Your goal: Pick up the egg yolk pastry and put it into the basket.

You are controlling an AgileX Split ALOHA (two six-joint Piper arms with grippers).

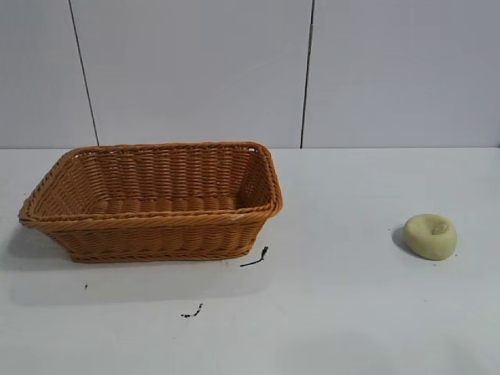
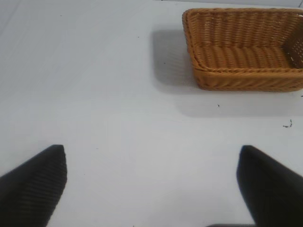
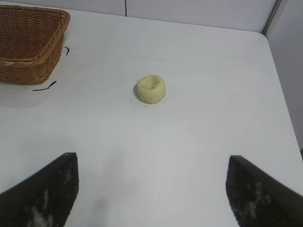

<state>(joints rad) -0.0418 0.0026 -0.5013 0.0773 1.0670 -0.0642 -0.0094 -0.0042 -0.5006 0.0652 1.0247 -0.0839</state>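
The egg yolk pastry point(image 1: 430, 236) is a small pale yellow-green puck with a dimple, lying on the white table at the right. It also shows in the right wrist view point(image 3: 151, 89), some way ahead of my right gripper point(image 3: 152, 163), which is open and empty above the table. The basket point(image 1: 156, 222) is a large orange-brown wicker one, standing empty at the left. In the left wrist view the basket point(image 2: 246, 78) lies well ahead of my left gripper point(image 2: 152, 153), which is open and empty. Neither gripper shows in the exterior view.
Small dark scraps lie on the table in front of the basket point(image 1: 255, 258) point(image 1: 192, 312). The white table point(image 1: 336, 312) ends at a grey panelled wall behind. In the right wrist view the table's edge point(image 3: 279, 80) runs close beyond the pastry.
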